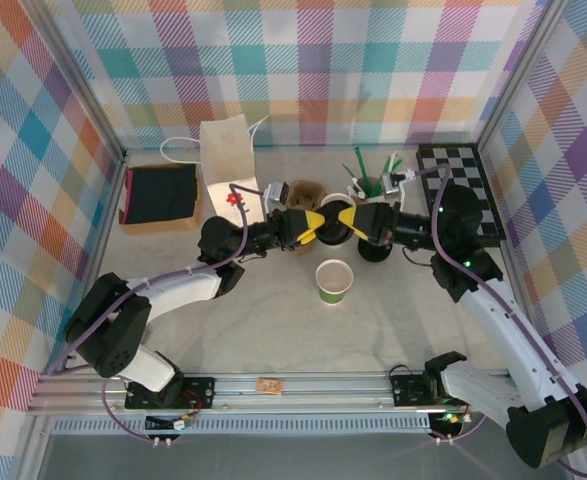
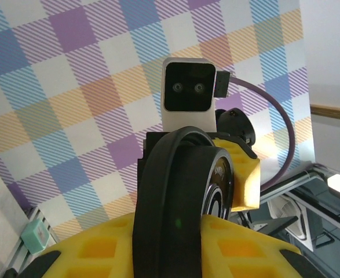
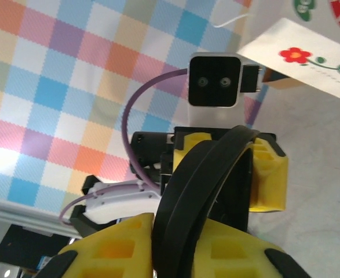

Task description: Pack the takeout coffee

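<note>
Coffee cup first: it's standing upright on the counter, out in the open middle, green body, white rim, mouth open to the overhead camera with nothing on top. The black lid is up off the counter just behind the cup, and I've got it from both sides. My left end effector comes in from the left and my right end effector from the right, yellow fingers nose to nose with the lid caught between them. From my left wrist, the lid stands on edge right in front of the lens, wedged between my own yellow fingers, so that side is narrow and clamped on the lid. The other arm's yellow finger is pressed to the lid's far face, with its wrist camera staring back at me. From my right wrist it's the mirror picture: the lid's black rim runs down between my yellow fingers, so this side is narrow too and around the lid. How firmly it bites, I can't tell. Further out, the white paper bag stands at the back left, its red flower print showing in the right wrist view. A flat black stack lies left of the bag. A cup of green stirrers sits at the back just behind my right fingers, and a checkered board lies in the far right corner.
</note>
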Robot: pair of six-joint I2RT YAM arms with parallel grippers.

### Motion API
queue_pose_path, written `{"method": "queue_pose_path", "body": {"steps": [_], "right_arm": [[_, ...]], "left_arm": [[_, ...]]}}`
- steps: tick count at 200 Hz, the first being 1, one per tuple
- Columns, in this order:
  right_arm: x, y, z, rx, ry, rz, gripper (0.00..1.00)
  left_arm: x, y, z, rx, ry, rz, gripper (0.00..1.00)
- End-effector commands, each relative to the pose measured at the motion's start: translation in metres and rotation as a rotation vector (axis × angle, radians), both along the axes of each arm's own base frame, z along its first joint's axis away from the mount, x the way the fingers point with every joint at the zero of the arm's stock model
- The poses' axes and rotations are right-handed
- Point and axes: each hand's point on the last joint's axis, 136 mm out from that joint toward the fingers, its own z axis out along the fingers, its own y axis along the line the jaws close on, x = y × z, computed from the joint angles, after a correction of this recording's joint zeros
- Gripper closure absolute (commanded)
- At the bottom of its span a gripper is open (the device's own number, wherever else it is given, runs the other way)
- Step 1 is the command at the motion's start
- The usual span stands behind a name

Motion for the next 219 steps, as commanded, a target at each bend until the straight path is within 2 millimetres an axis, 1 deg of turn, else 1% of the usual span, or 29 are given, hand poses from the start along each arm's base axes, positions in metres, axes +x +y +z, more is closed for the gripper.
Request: {"method": "queue_pose_path", "body": {"steps": [1, 48, 70, 88, 118, 175, 219], "right_arm": [[-0.008, 0.001, -0.053, -0.114, 0.121, 0.023, 0.79], [-0.005, -0.004, -0.085, -0.173, 0.179, -0.004, 0.78], [-0.002, -0.007, -0.096, -0.187, 0.2, -0.022, 0.79], [-0.004, -0.009, -0.107, -0.208, 0.217, -0.032, 0.79], [-0.005, -0.012, -0.131, -0.241, 0.256, -0.047, 0.79], [-0.01, -0.017, -0.165, -0.285, 0.301, -0.058, 0.78], [-0.011, -0.022, -0.193, -0.336, 0.336, -0.075, 0.78]], "left_arm": [[-0.002, -0.002, 0.001, -0.021, -0.032, 0.017, 0.78], [-0.003, -0.004, -0.014, 0.0, -0.007, 0.013, 0.77], [-0.004, -0.006, -0.022, 0.014, 0.002, 0.006, 0.77], [-0.003, -0.007, -0.034, 0.032, 0.019, 0.005, 0.77], [-0.002, -0.009, -0.057, 0.072, 0.049, 0.005, 0.74], [-0.003, -0.01, -0.085, 0.122, 0.075, -0.002, 0.69], [-0.002, -0.012, -0.108, 0.165, 0.098, -0.001, 0.69]]}}
